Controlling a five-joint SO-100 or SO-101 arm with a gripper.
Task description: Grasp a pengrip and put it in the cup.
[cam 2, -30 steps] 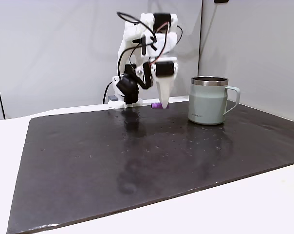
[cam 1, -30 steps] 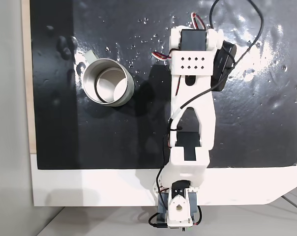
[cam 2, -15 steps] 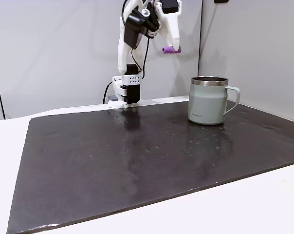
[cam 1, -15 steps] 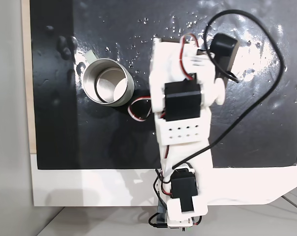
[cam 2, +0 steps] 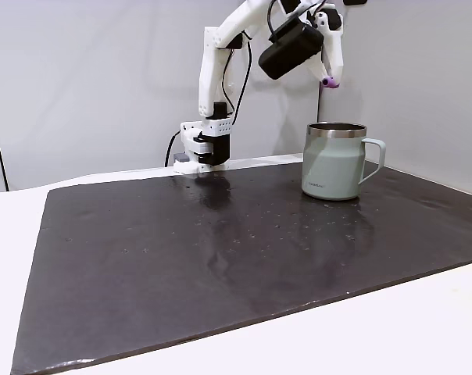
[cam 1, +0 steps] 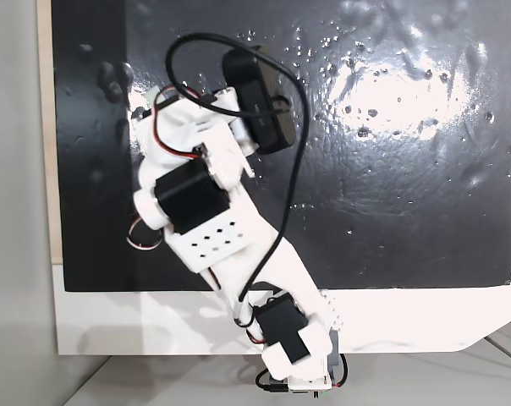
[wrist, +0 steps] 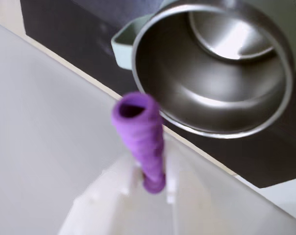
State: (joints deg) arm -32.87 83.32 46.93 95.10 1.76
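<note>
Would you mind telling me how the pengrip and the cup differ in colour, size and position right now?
The pengrip is purple; the cup is pale grey-green with a metal rim. The pengrip is a slim little tube, far narrower than the cup's mouth. The pengrip is held in the air by the gripper, above the cup, whereas the cup stands upright on the dark mat. Both are hollow and open-ended, as the wrist view shows.

From above, the white arm (cam 1: 230, 254) leans from its base at the near edge up toward the far left, lying over the black mat (cam 1: 391, 211). Black servo blocks and a looping black cable (cam 1: 293, 161) ride on it. Pale wet-looking specks glint on the mat's far right, and the white tabletop (cam 1: 137, 326) borders the near side.
</note>
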